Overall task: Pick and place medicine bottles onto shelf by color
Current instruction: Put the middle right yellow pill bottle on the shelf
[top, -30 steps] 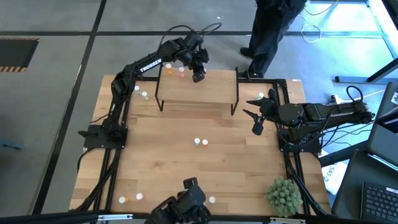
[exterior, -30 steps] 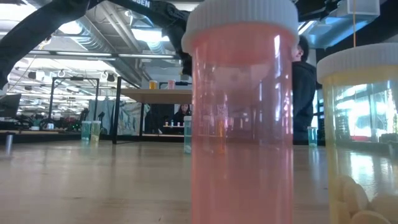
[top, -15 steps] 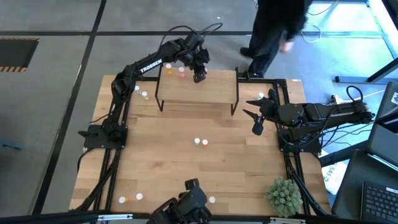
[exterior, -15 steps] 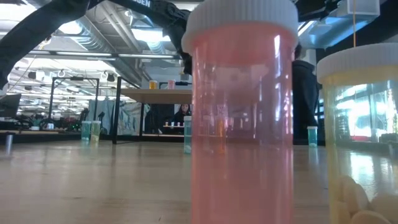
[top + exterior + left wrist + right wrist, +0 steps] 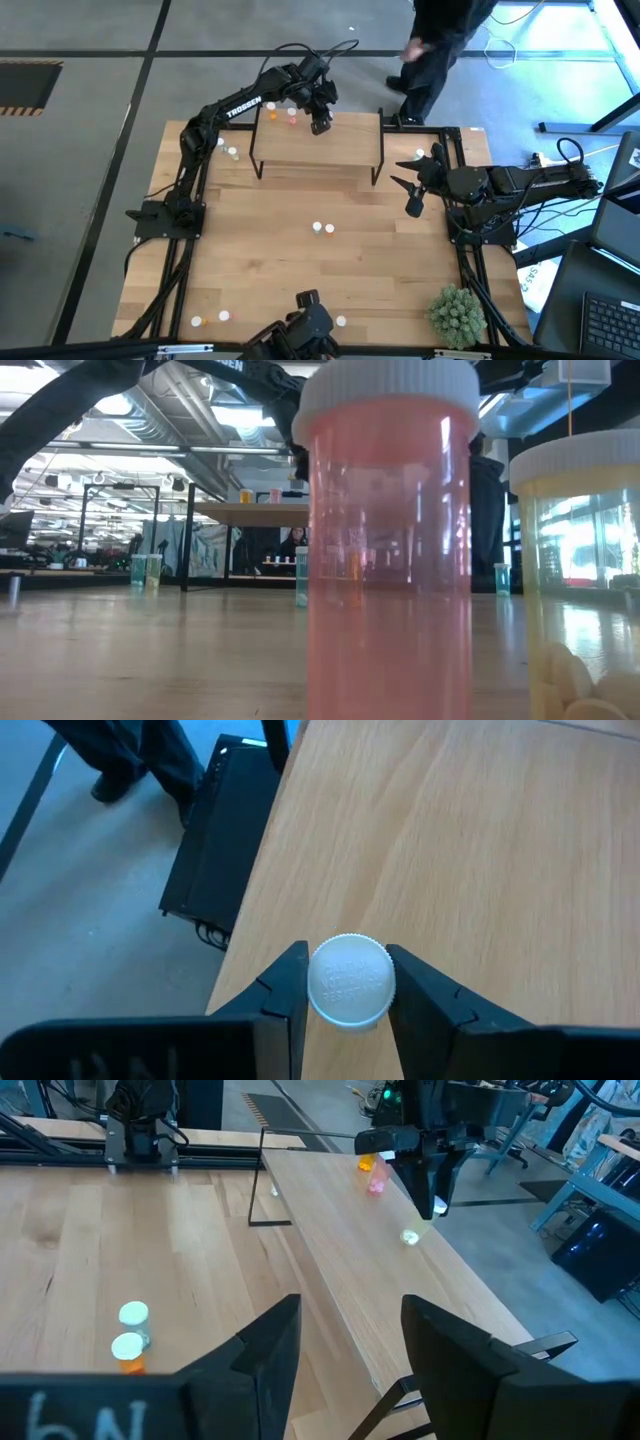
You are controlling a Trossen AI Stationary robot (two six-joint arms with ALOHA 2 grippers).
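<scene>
The light-wood shelf [image 5: 320, 152] stands at the table's far middle on black legs. On its far left stand an orange medicine bottle [image 5: 272, 112] and a pink one [image 5: 292, 113]. My left gripper [image 5: 320, 124] reaches over the shelf's far edge, to the right of those two. It is shut on a white-capped medicine bottle [image 5: 350, 978], whose body is hidden under its cap. My right gripper [image 5: 409, 196] hangs open over the table's right side, right of the shelf, with nothing between its fingers [image 5: 262, 1342]. My left gripper pinches the bottle's white cap [image 5: 350, 965] by its two opposite sides between the two fingers [image 5: 288, 988]. The fingers slant down from the table's left, over the shelf [image 5: 480, 840] near its far edge. The cap faces up. I cannot tell whether the bottle's base rests on the shelf.
Loose bottles stand mid-table [image 5: 323, 228], at the far left [image 5: 231, 152] and along the near edge [image 5: 210, 318]. In the low view a pink bottle [image 5: 388, 540] and a yellow one [image 5: 585, 580] fill the foreground. A spiky green plant [image 5: 457, 312] sits near right. A person [image 5: 440, 40] stands beyond the table.
Both arms have kept still. The person beyond the table's far edge has shifted.
</scene>
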